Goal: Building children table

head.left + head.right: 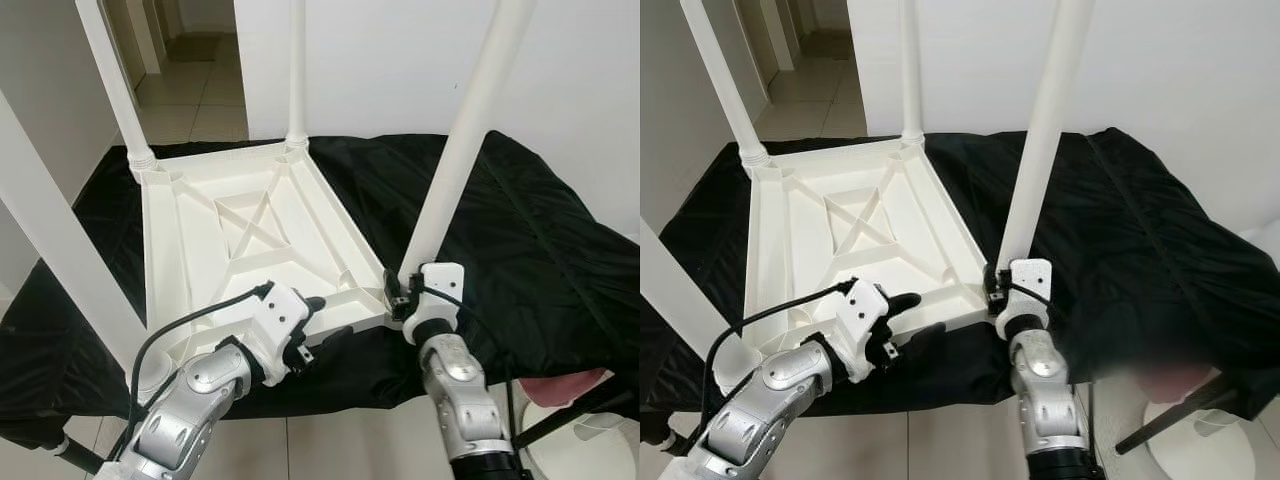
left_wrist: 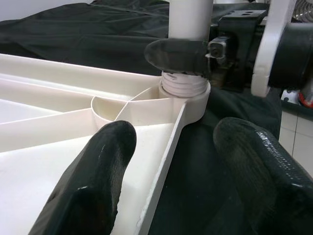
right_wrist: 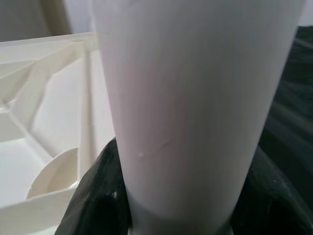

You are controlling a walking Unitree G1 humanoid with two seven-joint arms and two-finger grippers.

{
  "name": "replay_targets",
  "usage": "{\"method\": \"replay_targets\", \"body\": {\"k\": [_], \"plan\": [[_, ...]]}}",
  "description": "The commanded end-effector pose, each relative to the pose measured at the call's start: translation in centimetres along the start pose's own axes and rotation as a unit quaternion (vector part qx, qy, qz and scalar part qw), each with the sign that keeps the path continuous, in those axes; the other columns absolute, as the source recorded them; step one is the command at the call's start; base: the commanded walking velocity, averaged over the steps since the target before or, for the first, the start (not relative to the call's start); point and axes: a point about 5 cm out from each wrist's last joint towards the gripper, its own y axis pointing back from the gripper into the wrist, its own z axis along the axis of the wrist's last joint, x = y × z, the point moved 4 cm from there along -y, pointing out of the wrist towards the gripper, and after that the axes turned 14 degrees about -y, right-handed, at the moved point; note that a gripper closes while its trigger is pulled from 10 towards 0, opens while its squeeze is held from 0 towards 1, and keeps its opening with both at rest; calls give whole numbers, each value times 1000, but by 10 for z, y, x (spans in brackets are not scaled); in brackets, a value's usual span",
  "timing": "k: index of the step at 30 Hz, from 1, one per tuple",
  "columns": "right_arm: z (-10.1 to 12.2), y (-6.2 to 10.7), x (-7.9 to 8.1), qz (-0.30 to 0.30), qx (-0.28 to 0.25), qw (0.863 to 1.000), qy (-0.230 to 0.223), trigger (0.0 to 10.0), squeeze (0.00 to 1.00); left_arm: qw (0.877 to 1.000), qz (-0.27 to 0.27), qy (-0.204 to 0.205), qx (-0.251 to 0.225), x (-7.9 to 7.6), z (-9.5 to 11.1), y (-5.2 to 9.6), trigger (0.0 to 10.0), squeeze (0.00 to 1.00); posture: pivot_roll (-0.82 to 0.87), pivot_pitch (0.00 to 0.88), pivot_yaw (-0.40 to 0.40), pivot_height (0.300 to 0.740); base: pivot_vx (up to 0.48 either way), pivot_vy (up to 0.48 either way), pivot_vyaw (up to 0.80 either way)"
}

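Gripping a white leg [image 1: 455, 160] of the ribbed, upturned table [image 1: 250, 240], right gripper [image 1: 405, 295]; left gripper [image 1: 318, 322] wide

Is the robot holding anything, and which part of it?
Yes. The right gripper holds a white table leg near its bottom end, just above the corner socket. The left gripper is open, holding nothing.

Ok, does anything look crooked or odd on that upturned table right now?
The leg held by the right gripper stands upright, but its screw threads show above the corner socket, so it isn't fully seated.
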Motion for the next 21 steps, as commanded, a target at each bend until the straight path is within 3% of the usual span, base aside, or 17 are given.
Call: {"method": "replay_targets", "body": {"k": [1,8,9,14,19,20,21], "plan": [[-14,5,1,-22,28,999,-20,10000,0,1000,0,-2,0,-1,-1,1,10000,0,-16,0,15,740,0,0,0],[-15,6,6,-5,36,999,-21,10000,0,1000,-6,-6,-1,-2,0,0,10000,0,-13,0,11,740,0,0,0],[-13,7,7,1,34,999,-26,10000,1000,1000,-4,-6,-1,0,0,0,10000,0,-12,0,11,740,0,0,0],[-7,6,5,10,25,999,-29,10000,1000,1000,0,-6,-1,1,0,1,10000,0,-8,0,7,740,0,0,0],[0,4,-9,41,25,999,-15,10000,1000,1000,4,-6,2,1,0,2,10000,0,-11,0,7,740,0,0,0],[1,4,-11,49,27,998,-13,10000,0,1000,5,-6,2,1,0,2,10000,0,-11,0,7,740,0,0,0],[1,4,-11,49,27,998,-13,10000,0,1000,5,-6,2,1,0,2,10000,0,-11,0,7,740,0,0,0]]}}
